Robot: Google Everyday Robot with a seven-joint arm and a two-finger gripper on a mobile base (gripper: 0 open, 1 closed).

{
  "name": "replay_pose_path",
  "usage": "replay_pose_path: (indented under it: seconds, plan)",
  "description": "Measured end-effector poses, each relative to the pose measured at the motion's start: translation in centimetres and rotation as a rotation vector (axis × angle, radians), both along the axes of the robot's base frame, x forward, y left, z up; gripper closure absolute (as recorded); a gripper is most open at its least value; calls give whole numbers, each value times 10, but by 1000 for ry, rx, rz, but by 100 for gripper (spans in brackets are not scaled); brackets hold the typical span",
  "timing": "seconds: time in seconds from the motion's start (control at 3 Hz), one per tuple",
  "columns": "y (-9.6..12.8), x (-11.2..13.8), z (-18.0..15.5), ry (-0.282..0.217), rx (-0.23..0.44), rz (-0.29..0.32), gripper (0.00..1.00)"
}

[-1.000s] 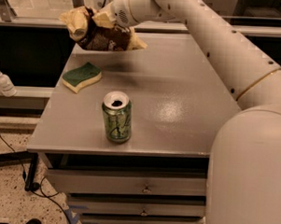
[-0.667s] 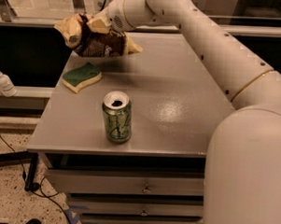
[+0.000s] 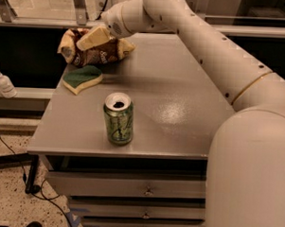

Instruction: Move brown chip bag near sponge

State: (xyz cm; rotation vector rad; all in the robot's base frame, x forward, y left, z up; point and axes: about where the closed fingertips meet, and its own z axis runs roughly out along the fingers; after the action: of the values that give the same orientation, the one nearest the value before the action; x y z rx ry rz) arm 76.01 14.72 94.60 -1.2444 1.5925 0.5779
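The brown chip bag is crinkled dark foil with pale yellow ends. It sits at the table's back left corner, just behind the sponge, low over or on the tabletop. My gripper is on the bag's top, with one pale finger lying across it, and is open. The sponge has a dark green top over a yellow base and lies near the left edge of the grey table. My white arm reaches in from the right.
An opened green soda can stands upright near the table's front, in front of the sponge. A white bottle stands on a ledge to the left. Drawers lie below the tabletop. Cables run on the floor at left.
My gripper has carried the chip bag down and slightly left, from above the back edge to just behind the sponge. The sponge and can have not moved.
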Motion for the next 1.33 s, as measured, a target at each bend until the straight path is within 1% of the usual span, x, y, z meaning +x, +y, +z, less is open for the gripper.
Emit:
replay_pose_path:
  seconds: [0.33,0.67,1.0,1.33]
  plan:
    - [-7,-6,-1,-1,-28,12,0]
    - [-46,-18,5,-5,-59,29,0]
    - [-112,-32,6,-18,-87,62,0]
    - [-195,-53,4,-38,-83,105,0]
